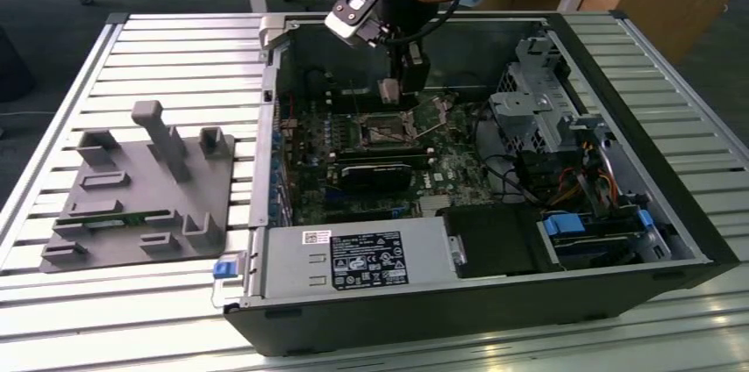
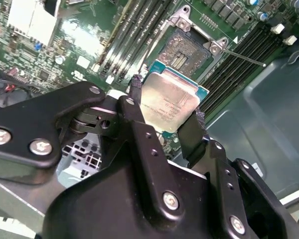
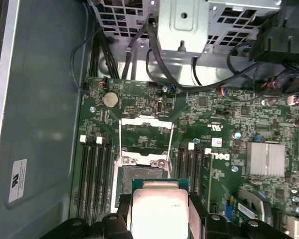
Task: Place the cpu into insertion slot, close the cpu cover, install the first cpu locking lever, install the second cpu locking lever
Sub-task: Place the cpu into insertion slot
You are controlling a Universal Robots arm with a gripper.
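Your gripper [image 2: 165, 103] is clamped on the cpu [image 2: 174, 97], with a finger on each opposite edge. The second wrist view shows you the insertion slot [image 2: 188, 50] bare just past the fingertips. In the first wrist view the cpu covers its near edge, and the cpu cover [image 3: 144, 133] stands open beyond. Black memory slots [image 3: 95, 174] flank both sides.
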